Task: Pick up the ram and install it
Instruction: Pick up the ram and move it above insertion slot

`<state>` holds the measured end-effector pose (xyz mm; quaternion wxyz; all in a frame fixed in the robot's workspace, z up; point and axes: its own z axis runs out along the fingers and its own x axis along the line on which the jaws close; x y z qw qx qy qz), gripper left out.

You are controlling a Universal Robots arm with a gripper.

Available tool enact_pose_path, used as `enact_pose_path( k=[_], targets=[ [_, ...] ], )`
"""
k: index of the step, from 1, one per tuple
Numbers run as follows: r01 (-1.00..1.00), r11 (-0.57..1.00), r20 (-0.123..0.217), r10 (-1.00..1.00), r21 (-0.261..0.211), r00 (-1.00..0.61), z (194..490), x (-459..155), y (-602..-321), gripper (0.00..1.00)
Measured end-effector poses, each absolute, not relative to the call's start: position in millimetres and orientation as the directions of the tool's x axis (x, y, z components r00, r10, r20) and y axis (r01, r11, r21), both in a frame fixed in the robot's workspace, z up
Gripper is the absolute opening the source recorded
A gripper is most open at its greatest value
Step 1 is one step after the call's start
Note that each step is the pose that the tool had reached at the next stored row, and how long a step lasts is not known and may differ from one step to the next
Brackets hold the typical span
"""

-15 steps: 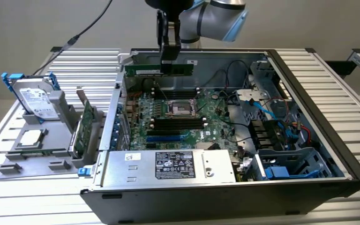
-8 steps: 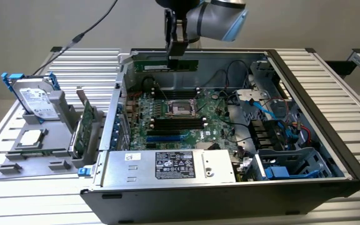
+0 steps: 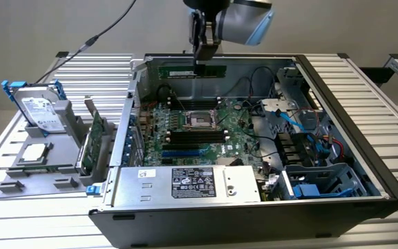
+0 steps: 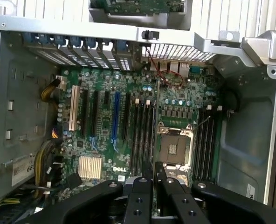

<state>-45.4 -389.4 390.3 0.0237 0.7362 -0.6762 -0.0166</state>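
Clearly, the black two-finger gripper [image 3: 204, 62] is pinching the ram [image 3: 190, 71], a long, narrow, dark-green circuit-board stick with a pale label. The fingers are pressed almost together on its middle and grip its two flat faces near the upper long edge. The stick hangs level along its length, apart from everything else, above the far part of the open grey metal computer case [image 3: 365, 171]. In the exterior view it appears in front of the case's far wall.

Below it lies the green motherboard [image 3: 185, 142] with the rows of long black memory slots [image 3: 197, 136] and the square silver processor socket [image 3: 200, 119] between them. In the wrist view the gripper [image 4: 153, 169] looks down on this same board, with the memory slots [image 4: 142, 135] just beside the processor socket [image 4: 173, 149].

I judge that such a stick is very light and stiff, but also thin and fragile. It does not bend; it may crack, and its chips and contact edge should not be squeezed. A hold at the middle of the upper edge seems correct to me: it keeps the stick balanced and leaves the lower contact edge free. The faces are smooth, so the stick could tilt in a weak pinch.
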Motion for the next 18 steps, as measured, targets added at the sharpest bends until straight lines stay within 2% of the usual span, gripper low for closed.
enact_pose_path(
  k=[18],
  targets=[
    [-0.997, -0.049, 0.01, -0.999, 0.057, 0.049, 358.4, -25.6, -383.9, 0.14]
  ],
)
